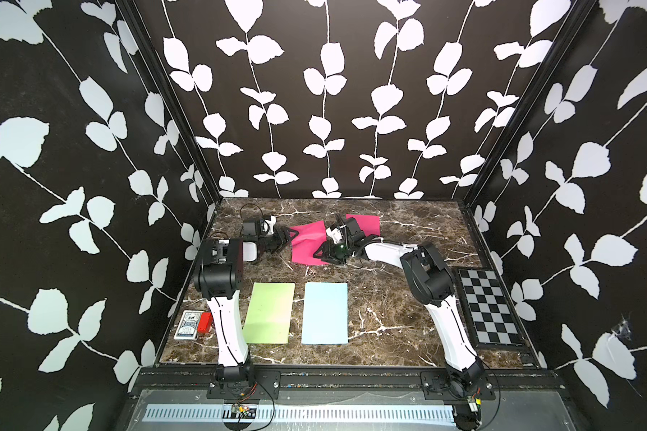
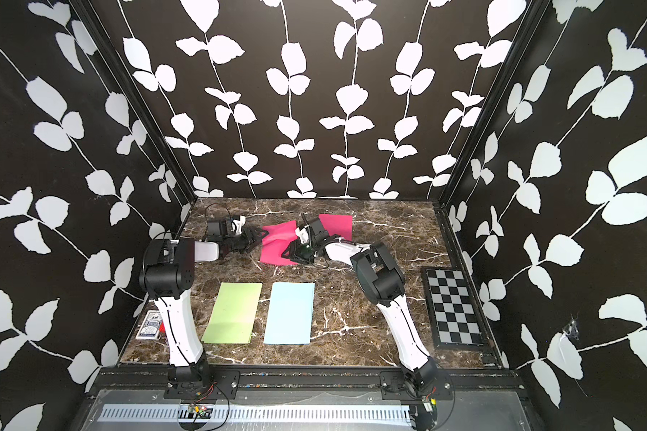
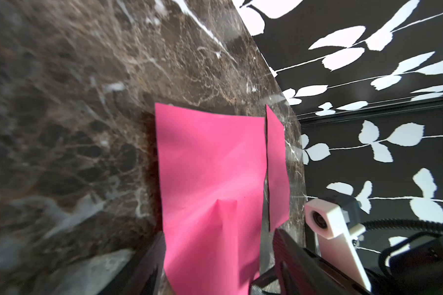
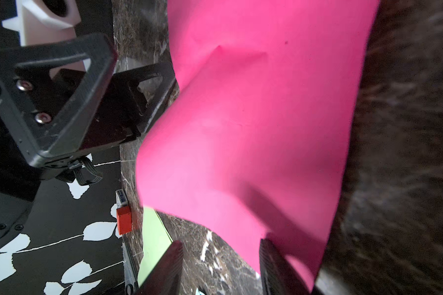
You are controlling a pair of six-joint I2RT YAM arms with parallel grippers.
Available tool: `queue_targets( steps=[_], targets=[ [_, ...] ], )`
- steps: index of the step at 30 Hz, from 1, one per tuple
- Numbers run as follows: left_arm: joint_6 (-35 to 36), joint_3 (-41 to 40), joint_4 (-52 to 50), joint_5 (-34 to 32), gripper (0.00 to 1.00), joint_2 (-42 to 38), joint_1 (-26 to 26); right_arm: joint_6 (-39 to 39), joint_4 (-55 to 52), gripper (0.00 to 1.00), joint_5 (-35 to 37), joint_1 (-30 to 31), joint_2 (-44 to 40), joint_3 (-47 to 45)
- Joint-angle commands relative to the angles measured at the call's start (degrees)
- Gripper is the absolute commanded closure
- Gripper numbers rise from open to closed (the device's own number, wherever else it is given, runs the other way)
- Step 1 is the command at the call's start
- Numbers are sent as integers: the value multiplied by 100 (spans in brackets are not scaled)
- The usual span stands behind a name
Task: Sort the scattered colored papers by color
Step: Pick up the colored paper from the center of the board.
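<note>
Both top views show, lowest in frame, the light green sheet (image 1: 269, 312) and the pale blue sheet (image 1: 325, 312) lying flat side by side, long axes running up the frame. Above them, at mid-frame, the buckled magenta sheet (image 1: 307, 244) lies between your grippers, its long axis seemingly up-frame but skewed. The left gripper (image 1: 291, 239) has its fingers (image 3: 289, 250) straddling the sheet's left edge, apart and not clamped. The right gripper (image 1: 324, 257) stands half open with nothing between its jaws and a corner of the sheet against one finger. Close squarely on the edge, lift gently, then square it onto the farther magenta sheet (image 1: 368, 224).
</note>
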Motion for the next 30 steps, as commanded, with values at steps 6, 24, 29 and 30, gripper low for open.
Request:
queue_targets(
  steps=[6,24,29,30],
  targets=[
    [-281,-98,627,402,32,32,16,72,-119,51,41,-4,250,5],
    [682,-88,-585,-784,26,-418,96,101,-96,51,5,-11,235,-27],
    [709,-30,-694,-816,25,-321,93,107,-103,51,-4,-20,248,-1],
    [717,20,-741,-763,25,-270,95,109,-105,51,-12,-20,252,7]
  ],
)
